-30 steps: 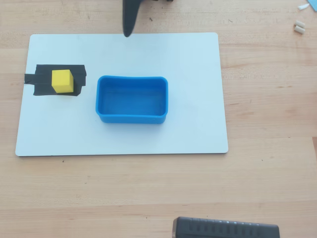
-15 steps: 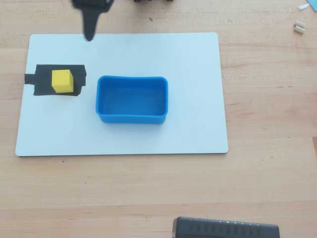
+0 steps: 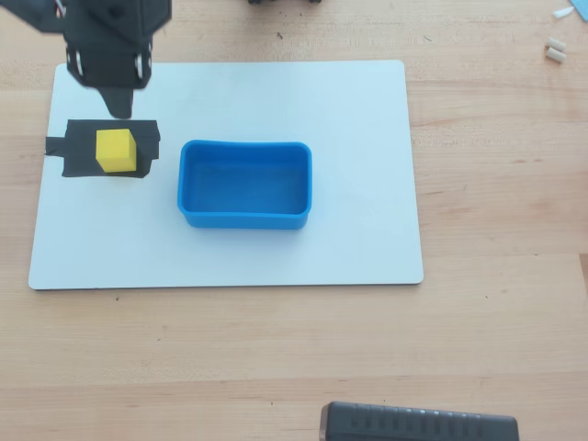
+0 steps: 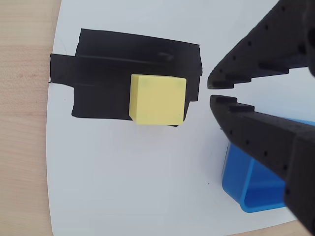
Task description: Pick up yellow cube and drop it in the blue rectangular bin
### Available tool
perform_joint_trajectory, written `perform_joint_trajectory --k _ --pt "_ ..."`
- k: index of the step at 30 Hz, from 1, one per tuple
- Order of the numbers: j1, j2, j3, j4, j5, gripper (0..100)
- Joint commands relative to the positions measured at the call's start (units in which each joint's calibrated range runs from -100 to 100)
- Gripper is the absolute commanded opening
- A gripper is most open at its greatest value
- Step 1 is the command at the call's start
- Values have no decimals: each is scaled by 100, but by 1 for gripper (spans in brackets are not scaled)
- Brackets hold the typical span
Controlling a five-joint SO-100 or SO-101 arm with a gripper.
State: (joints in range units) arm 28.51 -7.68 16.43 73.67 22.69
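Nothing of the task is judged done. The cube is seen in the overhead view resting on a black tape patch at the left end of a white board, untouched and well apart from the bin, which lies near the middle of the board and is seen to be empty.

The gripper is placed just above the cube in the overhead view, at the top edge of the tape patch, with no contact made. In the wrist view the gripper is shown to the right of the cube, its two dark fingers nearly together with only a thin slit between the tips; nothing is held between them. A corner of the bin is seen below the lower finger.

What is left, as judged from this, is the whole of the work: the fingers must be parted, brought down around the cube, closed on it, and the cube lifted, carried to the right in the overhead view and let go over the bin.

No brand, label or writing can be read on the cube, the bin, the tape, the board or the gripper. A dark ridged object at the bottom edge of the overhead view bears no legible marking either.
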Motion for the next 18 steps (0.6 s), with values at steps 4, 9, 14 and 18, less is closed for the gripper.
perform_joint_trajectory --k 4,9,14,18 --pt "-13 447 -771 -225 44 0" --pt "219 670 -952 -258 24 5" --pt "485 791 -1089 -258 -63 25" --pt "622 977 -1289 -126 -166 36"
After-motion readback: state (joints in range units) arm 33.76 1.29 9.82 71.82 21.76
